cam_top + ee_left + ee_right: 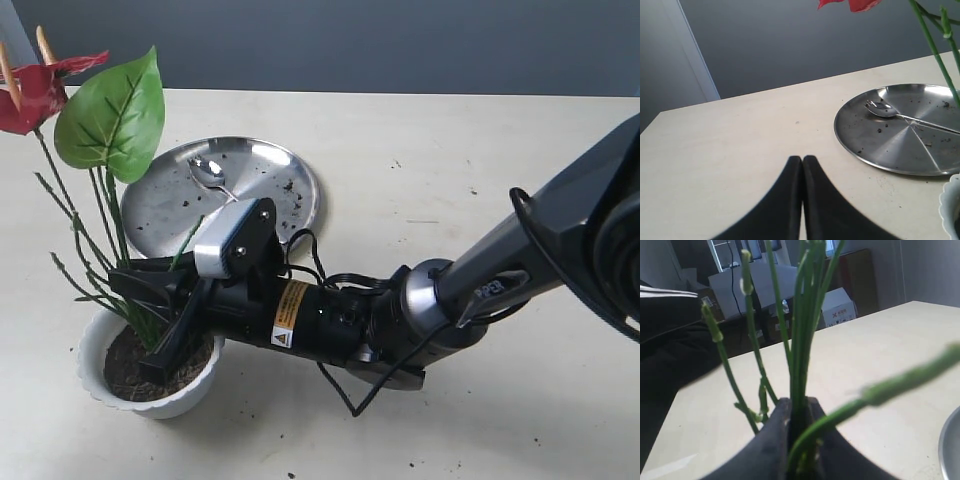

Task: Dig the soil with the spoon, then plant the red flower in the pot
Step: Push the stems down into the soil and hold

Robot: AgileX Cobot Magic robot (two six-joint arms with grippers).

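The red flower [30, 95] stands upright at the left, with its broad green leaf [112, 115] beside it. Its thin stems [100, 215] run down into the white scalloped pot [182, 404], which holds dark soil [122, 372]. My right gripper [135, 300] hangs just over the pot's rim and is shut on the bunch of stems [802, 340]. The stems pass up between its jaws [799, 402]. The spoon [212, 178] lies bowl-up on the steel plate [275, 165], apart from both grippers. My left gripper [802, 159] is shut and empty over bare table, and the spoon [885, 110] lies beyond it.
Soil crumbs speck the steel plate [900, 150] and the table round the pot. The right arm [430, 300] reaches across the table from the right, with a black cable looping under it. The pot's rim [946, 200] shows in the left wrist view.
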